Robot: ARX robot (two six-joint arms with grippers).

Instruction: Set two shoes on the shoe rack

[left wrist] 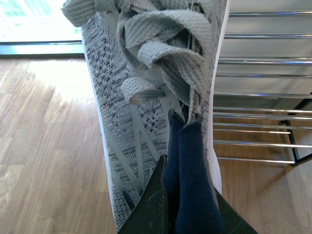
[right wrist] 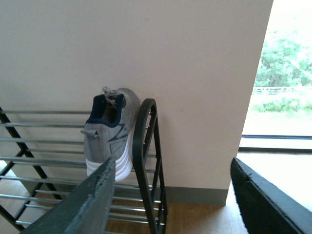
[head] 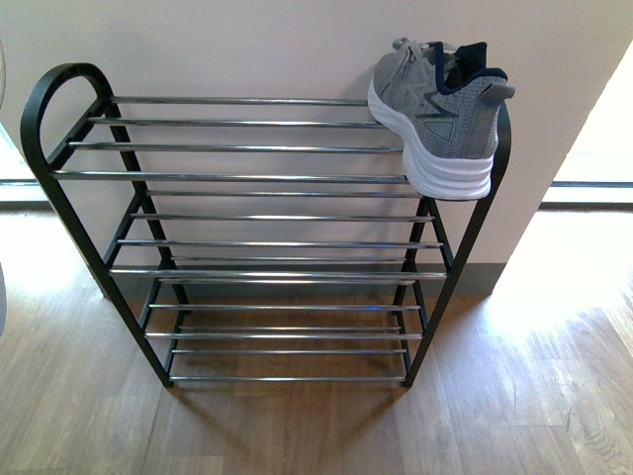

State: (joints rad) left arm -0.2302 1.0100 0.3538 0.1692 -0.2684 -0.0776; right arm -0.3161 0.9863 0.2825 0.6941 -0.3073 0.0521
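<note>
Grey knit sneaker (head: 435, 124) sits at top tier's right end on black-framed chrome-bar shoe rack (head: 247, 176): 1/2. Our left gripper (left wrist: 187, 207) clamps matching sneaker (left wrist: 122, 126); right gripper (right wrist: 171, 168) wide, empty.

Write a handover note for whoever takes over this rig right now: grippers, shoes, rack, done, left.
Left gripper: shut on the navy lining of the held sneaker, which hangs over the floor beside the shoe rack.
Right gripper: open, empty, facing the rack's right end.
Done: the other sneaker sits on the top tier's right end, heel toward the robot.
Left: set the held sneaker on the rack, probably beside the first, then release.
</note>
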